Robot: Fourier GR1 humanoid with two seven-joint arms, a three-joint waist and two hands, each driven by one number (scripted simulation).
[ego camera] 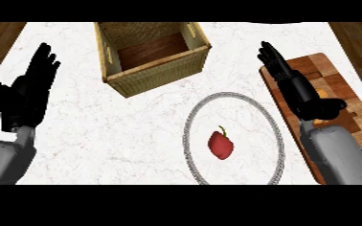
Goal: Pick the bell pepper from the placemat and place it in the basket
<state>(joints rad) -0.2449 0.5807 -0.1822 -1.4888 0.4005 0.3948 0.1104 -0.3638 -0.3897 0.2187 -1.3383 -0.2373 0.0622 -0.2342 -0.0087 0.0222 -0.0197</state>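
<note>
bell pepper (220, 145), lower centre on placemat (188, 133): likely light, slippery; grip round body. left hand (32, 88), right hand (290, 81): straight-fingered, empty.

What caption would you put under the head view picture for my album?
Red bell pepper lies on the round placemat, near the basket; left hand and right hand are open.

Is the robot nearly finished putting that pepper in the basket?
Nothing is done yet: the bell pepper lies on the round placemat, outside the basket. Nothing is in hand: the left hand and right hand are open, apart from it. Picking, carrying and placing remain.
</note>
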